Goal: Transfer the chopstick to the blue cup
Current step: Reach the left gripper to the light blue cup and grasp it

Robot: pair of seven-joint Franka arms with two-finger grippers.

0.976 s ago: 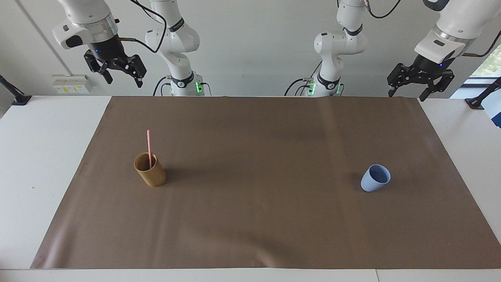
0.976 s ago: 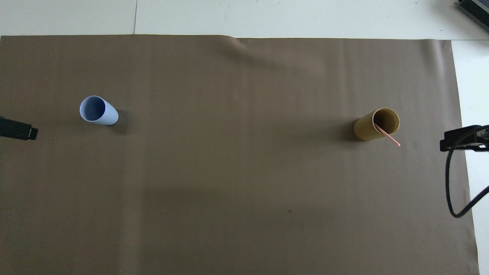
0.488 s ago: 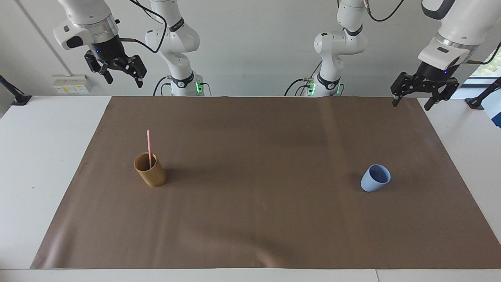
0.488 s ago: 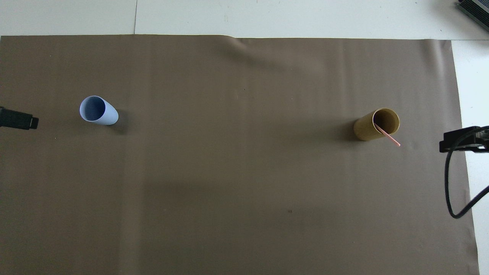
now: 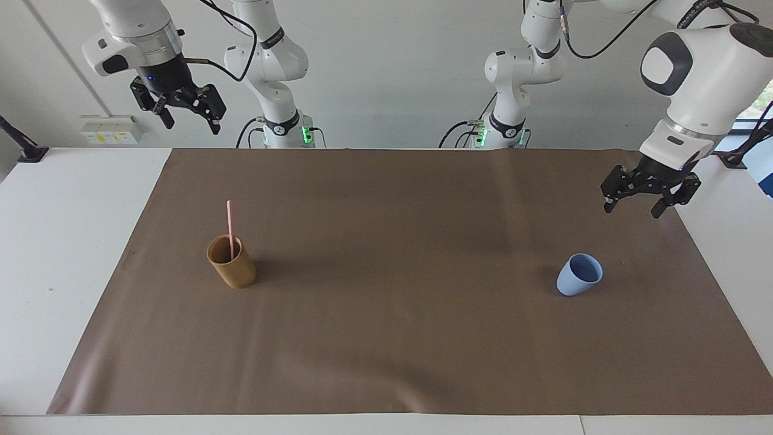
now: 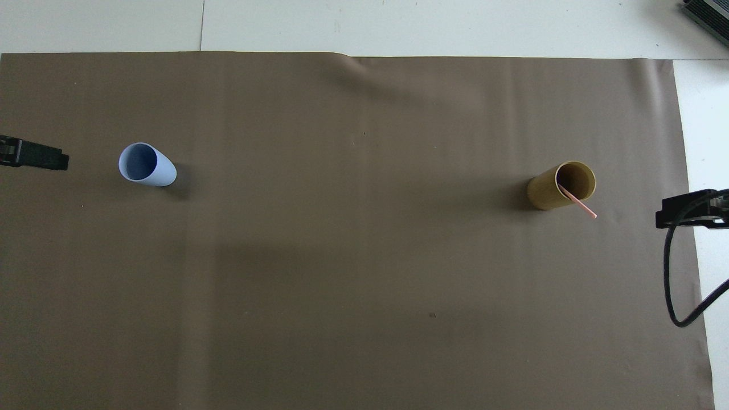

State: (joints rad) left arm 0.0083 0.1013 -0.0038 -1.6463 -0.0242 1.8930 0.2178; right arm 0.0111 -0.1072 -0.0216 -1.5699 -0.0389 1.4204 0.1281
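Note:
A pale-pink chopstick [image 5: 230,226] [image 6: 578,202] stands in the tan cup [image 5: 232,264] [image 6: 555,188] toward the right arm's end of the table. The light-blue cup [image 5: 580,275] [image 6: 145,164] stands upright and empty toward the left arm's end. My left gripper [image 5: 632,208] is open in the air over the mat's edge, beside the blue cup; only a fingertip [image 6: 42,158] shows in the overhead view. My right gripper [image 5: 190,124] is open and waits high above the mat's side edge, well apart from the tan cup.
A brown mat [image 5: 386,338] [image 6: 353,273] covers most of the white table [image 5: 54,241]. A black cable [image 6: 675,273] hangs at the right arm's end of the overhead view.
My left gripper has come down and out over the mat's edge toward the blue cup. The right arm, both cups and the chopstick have stayed put.

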